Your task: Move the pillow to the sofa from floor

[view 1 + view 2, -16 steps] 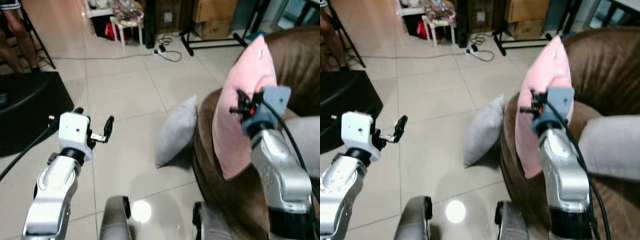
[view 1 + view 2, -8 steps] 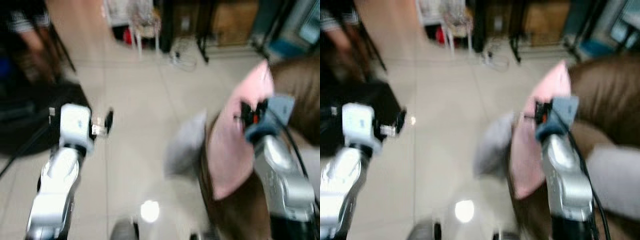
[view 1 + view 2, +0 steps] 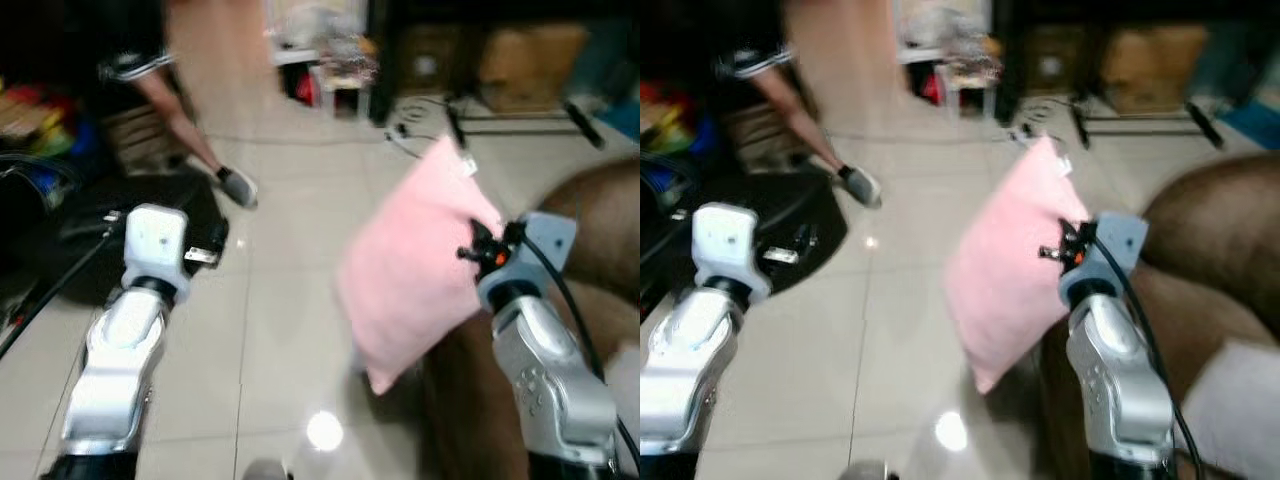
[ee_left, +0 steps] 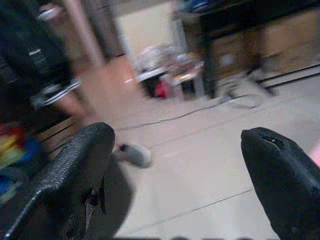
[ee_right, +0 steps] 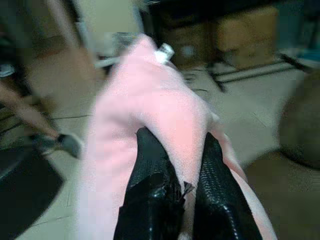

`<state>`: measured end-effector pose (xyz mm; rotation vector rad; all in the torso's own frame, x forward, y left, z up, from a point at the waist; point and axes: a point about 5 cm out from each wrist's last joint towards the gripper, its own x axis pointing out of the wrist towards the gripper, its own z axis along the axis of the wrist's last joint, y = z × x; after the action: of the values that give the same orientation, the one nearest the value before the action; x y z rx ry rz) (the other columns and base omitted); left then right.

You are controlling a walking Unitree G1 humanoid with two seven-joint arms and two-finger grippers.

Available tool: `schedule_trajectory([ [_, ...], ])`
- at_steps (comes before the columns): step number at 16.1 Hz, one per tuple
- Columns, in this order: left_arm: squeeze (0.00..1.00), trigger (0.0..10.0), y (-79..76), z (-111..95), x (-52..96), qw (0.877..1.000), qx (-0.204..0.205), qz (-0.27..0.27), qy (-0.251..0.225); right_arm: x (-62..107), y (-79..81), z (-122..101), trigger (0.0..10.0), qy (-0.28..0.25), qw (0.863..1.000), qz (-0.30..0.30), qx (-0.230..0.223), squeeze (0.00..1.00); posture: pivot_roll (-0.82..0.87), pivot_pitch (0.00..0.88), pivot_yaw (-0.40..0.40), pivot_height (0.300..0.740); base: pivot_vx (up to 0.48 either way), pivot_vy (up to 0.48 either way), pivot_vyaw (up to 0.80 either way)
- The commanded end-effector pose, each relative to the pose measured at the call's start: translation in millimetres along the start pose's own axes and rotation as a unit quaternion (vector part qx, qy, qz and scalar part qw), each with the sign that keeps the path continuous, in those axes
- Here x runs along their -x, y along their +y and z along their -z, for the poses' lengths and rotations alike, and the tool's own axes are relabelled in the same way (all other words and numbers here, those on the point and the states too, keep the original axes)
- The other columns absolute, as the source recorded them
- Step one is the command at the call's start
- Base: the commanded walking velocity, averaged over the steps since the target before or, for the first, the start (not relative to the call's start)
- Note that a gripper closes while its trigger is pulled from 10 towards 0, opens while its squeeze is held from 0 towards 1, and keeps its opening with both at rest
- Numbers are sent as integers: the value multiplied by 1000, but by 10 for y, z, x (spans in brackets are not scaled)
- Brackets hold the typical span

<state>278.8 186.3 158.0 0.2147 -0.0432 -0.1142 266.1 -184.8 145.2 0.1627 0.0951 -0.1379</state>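
A pink pillow hangs tilted in the air over the tiled floor, just left of the brown sofa. My right gripper is shut on the pillow's edge; in the right wrist view its fingers pinch a fold of pink fabric. My left gripper is raised at the left over the floor, and the left wrist view shows its fingers spread wide with nothing between them. The picture is blurred.
A person's leg and shoe are at the back left, beside a black mat. A stool, cables and cardboard boxes line the far side. A light grey cushion lies on the sofa.
The whole view has swung left and blurred, so the camera turned. The pink pillow, still gripped, now stands out over the floor instead of against the sofa; the grey floor pillow is out of sight.
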Motion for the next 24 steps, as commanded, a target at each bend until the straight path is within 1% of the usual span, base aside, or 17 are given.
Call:
schedule_trajectory([
  [1, 427, 10000, 38, 18, 6, 1000, -11, -1, 2, 16, 92, -61, 10000, -8, 1000, -15, 2, 0, -63, 0, 91, 740, 0, 0, 0],
  [2, 380, 10000, 22, 14, 10, 1000, -10, 6, 2, 36, 132, -44, 10000, -9, 1000, -21, -7, 0, -54, 0, 91, 740, 0, 0, 0],
  [3, 361, 10000, 11, 11, 17, 1000, -12, 10, 1, 37, 142, -2, 10000, 2, 1000, -20, -2, 0, -46, 0, 88, 740, 0, 0, 0],
  [4, 341, 10000, 4, 15, 24, 1000, -17, 12, 3, 37, 139, 29, 10000, 4, 1000, -14, -18, 0, -38, 0, 82, 740, 0, 0, -800],
  [7, 302, 10000, 57, 34, 59, 1000, -25, 6, 9, 24, 175, 83, 10000, 13, 1000, -6, -14, 0, -28, 0, 66, 740, 0, 0, -792],
  [8, 176, 10000, 54, 50, 69, 1000, -26, 6, 13, 32, 175, 109, 10000, 16, 1000, -3, -14, 0, -22, 0, 52, 740, 0, 0, -788],
  [9, 141, 10000, 46, 50, 79, 1000, -21, 3, 14, 42, 173, 126, 10000, 19, 1000, -1, -13, 0, -19, 0, 47, 740, 0, 0, -788],
  [10, 0, 10000, 46, 49, 81, 1000, -20, 2, 14, 44, 174, 129, 10000, 20, 1000, -1, -13, 0, -19, 0, 47, 740, 0, 0, -788],
  [11, 0, 10000, 35, 53, 124, 1000, -10, -5, 17, 48, 194, 157, 10000, 25, 1000, -3, -14, 0, 0, 0, 7, 740, 0, 0, -788],
  [12, 0, 10000, 20, 57, 160, 1000, -6, -12, 21, 27, 224, 173, 10000, 31, 999, -11, -13, 0, 9, 0, -5, 740, 0, 0, -788],
  [15, 0, 10000, 25, 30, 229, 1000, -17, -24, 11, -42, 260, 148, 10000, 32, 999, -30, -6, 0, 32, 0, -46, 740, 0, 0, -788],
  [16, 0, 10000, 38, 18, 246, 1000, -16, -26, 4, -47, 274, 135, 10000, 30, 999, -36, -8, 0, 33, 0, -45, 740, 0, 0, -788],
  [17, 0, 10000, 42, 2, 249, 1000, -17, -25, -1, -37, 334, 115, 10000, 24, 998, -59, -17, 0, 32, 0, -38, 740, 0, 0, -788],
  [18, 0, 10000, 39, -15, 246, 1000, -18, -23, -4, -23, 387, 113, 10000, 23, 996, -80, -25, 0, 30, 0, -31, 740, 0, 0, -788],
  [19, 0, 10000, 38, -20, 243, 1000, -19, -23, -4, -18, 406, 117, 10000, 23, 996, -87, -27, 0, 29, 0, -29, 740, 0, 0, -788],
  [21, 0, 10000, 45, -40, 215, 1000, -14, -19, -8, 35, 485, 126, 10000, 22, 991, -120, -47, 0, 20, 0, -10, 740, 0, 0, -659],
  [24, 0, 10000, 45, -48, 173, 1000, -11, -8, -7, 54, 435, 124, 10000, 17, 992, -108, -68, 0, 11, 0, 7, 740, 0, 0, 0],
])
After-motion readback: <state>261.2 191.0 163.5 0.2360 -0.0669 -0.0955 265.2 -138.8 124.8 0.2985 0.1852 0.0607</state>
